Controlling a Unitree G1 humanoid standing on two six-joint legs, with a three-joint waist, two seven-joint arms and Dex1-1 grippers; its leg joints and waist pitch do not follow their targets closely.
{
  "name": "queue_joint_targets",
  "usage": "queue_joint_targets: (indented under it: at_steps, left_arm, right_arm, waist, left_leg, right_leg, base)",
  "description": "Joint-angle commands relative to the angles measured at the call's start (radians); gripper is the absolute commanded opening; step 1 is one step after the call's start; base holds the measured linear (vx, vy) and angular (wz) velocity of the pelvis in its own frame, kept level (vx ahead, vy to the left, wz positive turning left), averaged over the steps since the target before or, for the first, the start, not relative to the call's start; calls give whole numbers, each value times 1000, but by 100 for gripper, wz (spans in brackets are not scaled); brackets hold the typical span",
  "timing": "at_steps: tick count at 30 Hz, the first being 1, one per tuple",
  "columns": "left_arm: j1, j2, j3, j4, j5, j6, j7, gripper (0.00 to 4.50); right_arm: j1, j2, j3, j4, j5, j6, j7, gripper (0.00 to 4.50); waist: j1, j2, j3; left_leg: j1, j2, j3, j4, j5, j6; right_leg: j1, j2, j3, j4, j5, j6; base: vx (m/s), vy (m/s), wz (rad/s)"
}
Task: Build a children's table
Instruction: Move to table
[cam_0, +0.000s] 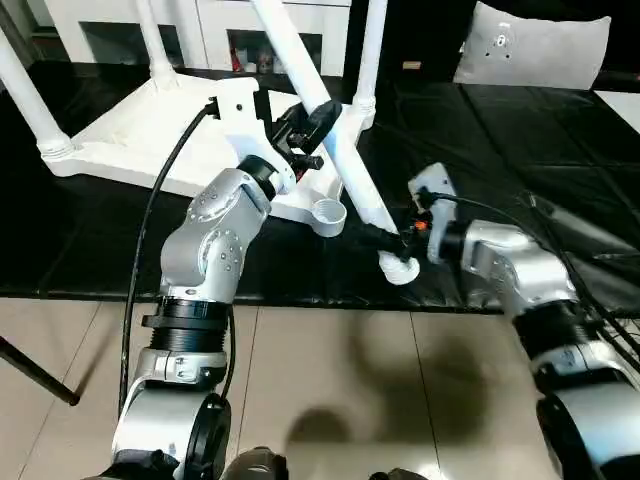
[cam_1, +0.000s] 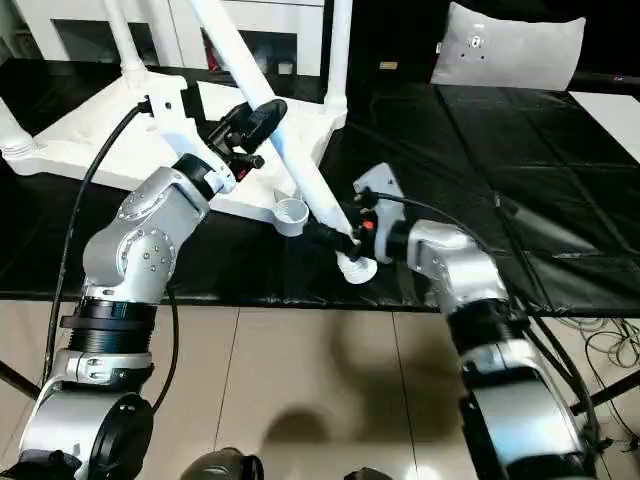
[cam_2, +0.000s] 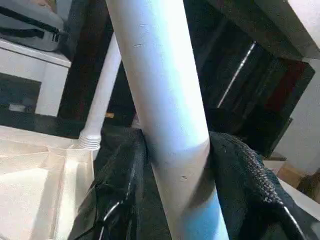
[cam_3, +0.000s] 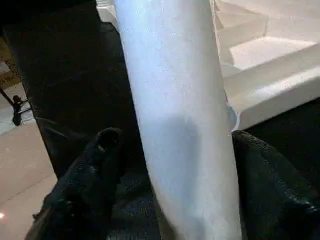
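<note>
The children's table (cam_0: 150, 140) lies upside down on the black-covered work table (cam_0: 520, 150), ribbed underside facing up. Three legs stand upright in its corner sockets – one at the near left corner (cam_0: 25, 90), two along the far edge. The near socket (cam_0: 328, 212), the one closest to me, is open.

The fourth leg (cam_0: 335, 130) is loose and leans diagonally across that near corner. Its lower flared end (cam_0: 398, 268) is held a little above the black cover just beside the open socket, on its right side; its upper end runs up past the table top.

My left gripper (cam_0: 308, 132) pinches this loose leg part-way up its length; in the left wrist view both black fingers (cam_2: 125, 175) press against the tube from either side. My right gripper (cam_0: 385, 240) is at the leg's lower end, just above the flare. In the right wrist view its fingers (cam_3: 95, 165) flank the tube with a gap on one side – I cannot tell for certain whether they have closed on it.

The work table's near edge borders a beige tiled floor (cam_0: 330, 380). Beyond the children's table stand white cabinets (cam_0: 200, 25). A grey cushion (cam_0: 530, 45) lies on the far right of the black cover, well apart from the loose leg.
</note>
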Motion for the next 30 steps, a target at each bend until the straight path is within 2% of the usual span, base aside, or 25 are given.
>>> queue_joint_targets:
  at_steps: [1, 3, 7, 9, 13, 17, 22, 26, 30]
  left_arm:
    - [-5, 10, -30, 2, 25, 6, -16, 171]
    - [2, 21, -48, -3, 39, -6, -40, 171]
    - [13, 29, -72, -19, 50, -34, -73, 171]
    - [15, 29, -76, -29, 47, -42, -86, 171]
    - [17, 30, -91, -48, 49, -77, -115, 170]
    - [17, 17, -77, -64, 18, -86, -132, 167]
    - [17, -6, -32, -93, -63, -48, -130, 164]
    - [17, -8, -18, -89, -71, -41, -122, 161]
    - [17, 2, -20, -77, -48, -36, -102, 159]
  right_arm:
    - [-13, 6, -4, 27, -12, -19, 4, 303]
    - [-11, 14, -14, 49, -19, -50, -5, 278]
    - [-3, 19, -29, 60, -15, -93, -11, 262]
    - [0, 20, -34, 60, -15, -107, -11, 232]
    - [0, 28, -58, 77, -14, -148, -24, 207]
    - [-9, 31, -77, 90, -10, -181, -37, 197]
    - [-21, 30, -93, 97, -11, -214, -51, 195]
    - [-27, 31, -99, 107, -9, -241, -58, 194]
    - [-27, 33, -99, 76, 3, -230, -47, 194]
  waist:
    - [-1, -4, -95]
    - [0, -4, -95]
    - [-1, -3, -95]
    - [-1, -3, -96]
    - [-2, -2, -96]
    - [-1, -2, -96]
    - [-2, -4, -96]
    - [-3, -4, -95]
    - [-3, -3, -96]
  left_leg:
    - [43, 126, -54, -93, -219, 2]
    - [42, 126, -54, -93, -229, -4]
    - [43, 128, -54, -95, -233, -7]
    - [43, 127, -54, -95, -228, -5]
    - [43, 127, -53, -94, -222, 4]
    - [42, 127, -52, -93, -214, 9]
    - [41, 126, -50, -92, -212, 16]
    - [43, 127, -50, -92, -222, 18]
    - [43, 128, -51, -93, -214, 22]
  right_leg:
    - [43, -80, 47, -48, -62, -295]
    - [43, -82, 47, -51, -75, -292]
    - [43, -81, 47, -49, -67, -291]
    - [44, -81, 47, -47, -55, -294]
    - [43, -81, 47, -47, -48, -297]
    - [44, -81, 47, -45, -38, -305]
    - [45, -80, 47, -44, -28, -313]
    - [43, -80, 48, -47, -61, -306]
    - [44, -77, 47, -45, -49, -302]
  base:
    - [0, 0, 0]
    - [0, 0, 0]
    - [0, 0, 0]
    - [0, 0, 0]
    - [0, 0, 0]
    - [0, 0, 0]
    - [0, 0, 0]
    - [0, 0, 0]
    - [0, 0, 0]
